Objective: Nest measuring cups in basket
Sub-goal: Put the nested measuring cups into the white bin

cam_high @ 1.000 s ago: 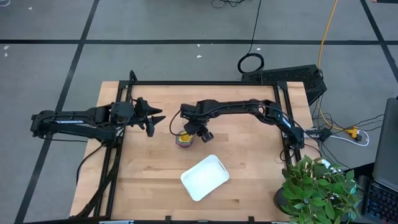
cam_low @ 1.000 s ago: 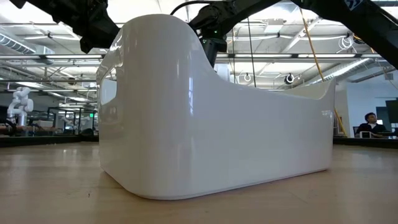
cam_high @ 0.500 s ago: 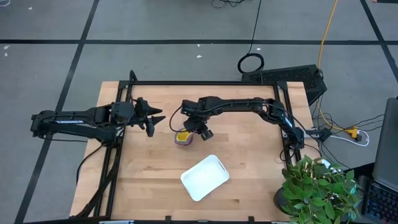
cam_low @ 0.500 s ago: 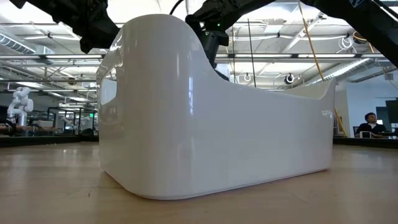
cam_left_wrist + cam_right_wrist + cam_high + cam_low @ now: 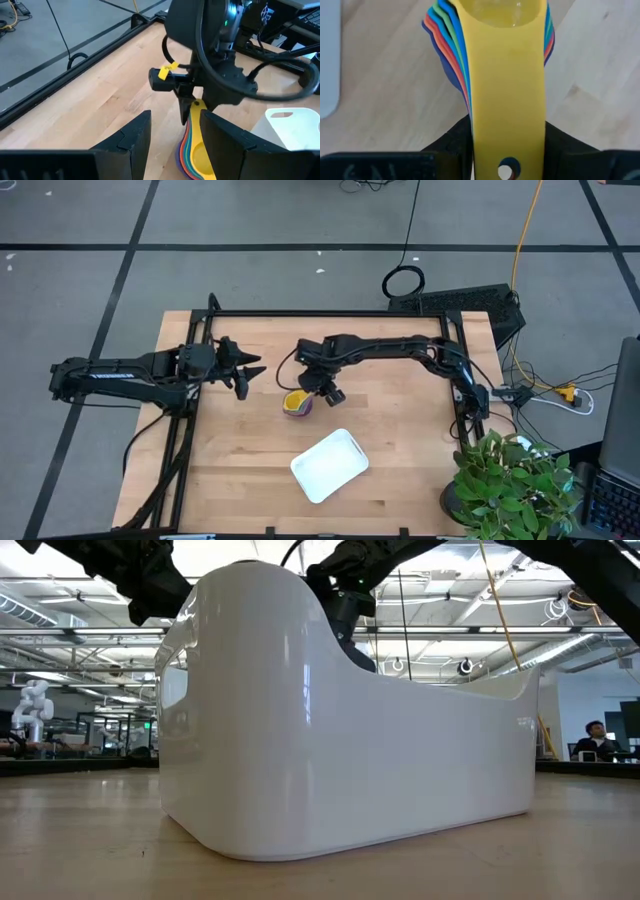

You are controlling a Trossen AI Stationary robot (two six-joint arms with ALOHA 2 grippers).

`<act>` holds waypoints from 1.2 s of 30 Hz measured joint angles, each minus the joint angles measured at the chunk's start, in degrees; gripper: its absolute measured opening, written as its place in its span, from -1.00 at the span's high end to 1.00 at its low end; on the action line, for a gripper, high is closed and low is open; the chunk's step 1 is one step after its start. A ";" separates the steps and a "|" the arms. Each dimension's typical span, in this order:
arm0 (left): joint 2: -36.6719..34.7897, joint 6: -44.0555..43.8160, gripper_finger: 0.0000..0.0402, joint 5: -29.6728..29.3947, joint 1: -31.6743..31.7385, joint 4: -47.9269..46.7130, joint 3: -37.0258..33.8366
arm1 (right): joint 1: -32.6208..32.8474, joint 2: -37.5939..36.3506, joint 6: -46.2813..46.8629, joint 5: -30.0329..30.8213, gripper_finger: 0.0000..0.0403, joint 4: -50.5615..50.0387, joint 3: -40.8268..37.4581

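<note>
The measuring cups [image 5: 297, 403] sit nested in one stack, yellow on top with blue, green, orange, red and navy rims below, near the table's middle. In the left wrist view the stack [image 5: 197, 155] is tilted, handles up. My right gripper [image 5: 322, 390] is just right of the stack and shut on its handles. My left gripper [image 5: 245, 372] hovers open at the table's left, pointing at the stack. The white basket [image 5: 329, 465] rests flat on the table nearer the front edge and fills the low view [image 5: 350, 740], hiding the cups there. My right gripper pinches the stacked handles between its two fingers [image 5: 450, 145], with the yellow handle [image 5: 507, 115] on top and the other colours fanned beneath. The fingers come slanting down from the far right and lie along the handles. The bowls hang tilted below; whether they touch the table I cannot tell.
A black frame [image 5: 330, 313] runs along the table's far edge and sides. Bare wood lies between the stack and the basket [image 5: 295, 125]. A potted plant [image 5: 510, 480] stands at the near right corner. Cables and a person show in the room behind.
My right gripper, shut on the handles throughout, has risen slightly. The stack has tipped with it, and more of the yellow cup's inside faces up than before.
</note>
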 joint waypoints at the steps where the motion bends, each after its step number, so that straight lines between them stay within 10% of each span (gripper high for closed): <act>1: 0.00 0.00 0.15 0.00 0.00 0.00 0.00 | -0.22 -0.64 0.29 -0.78 0.38 0.59 -0.69; 15: 0.00 0.13 0.15 -0.29 0.04 0.17 0.00 | -2.20 -5.20 1.24 -2.81 0.39 5.58 -12.49; 25: 0.00 0.08 0.15 -0.40 0.04 0.15 0.00 | 0.23 -5.20 3.94 3.77 -0.51 2.94 -10.10; 36: 0.00 0.03 0.15 -0.43 0.05 0.14 0.00 | 3.27 -3.57 1.84 7.96 -0.39 -0.08 -7.05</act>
